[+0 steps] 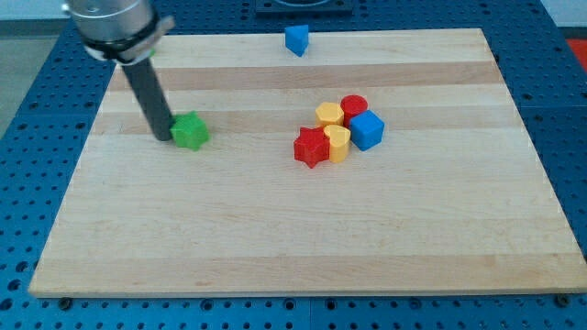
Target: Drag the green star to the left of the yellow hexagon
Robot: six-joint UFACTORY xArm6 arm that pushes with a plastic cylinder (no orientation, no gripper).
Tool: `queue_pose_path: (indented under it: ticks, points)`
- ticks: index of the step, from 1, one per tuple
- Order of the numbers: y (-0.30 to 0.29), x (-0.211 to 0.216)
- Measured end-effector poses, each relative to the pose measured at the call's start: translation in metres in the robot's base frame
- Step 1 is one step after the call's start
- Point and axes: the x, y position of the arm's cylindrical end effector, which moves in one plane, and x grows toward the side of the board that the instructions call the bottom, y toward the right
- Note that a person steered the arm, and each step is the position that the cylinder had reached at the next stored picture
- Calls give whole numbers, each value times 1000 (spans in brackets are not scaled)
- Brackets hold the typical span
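my tip (163, 137) sits touching the green star (191, 131) on its left side, toward the view's left of the bench (275, 238). no hand on this arm, just the rod, so nothing to open or close. yellow hexagon (329, 115) is well apart to the right, packed in a cluster with a red star (311, 147), yellow block (337, 143), red cylinder (354, 105) and blue cube (367, 130). lone blue block (295, 39) near the top edge. star already lies left of the hexagon but far off; looks like closing the gap remains. no containers seen.
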Motion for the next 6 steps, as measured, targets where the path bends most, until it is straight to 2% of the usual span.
queue_pose_path:
  ticks: [2, 4, 5, 6]
  points:
    - [84, 0]
    - [140, 0]
    - [121, -2]
    - [54, -15]
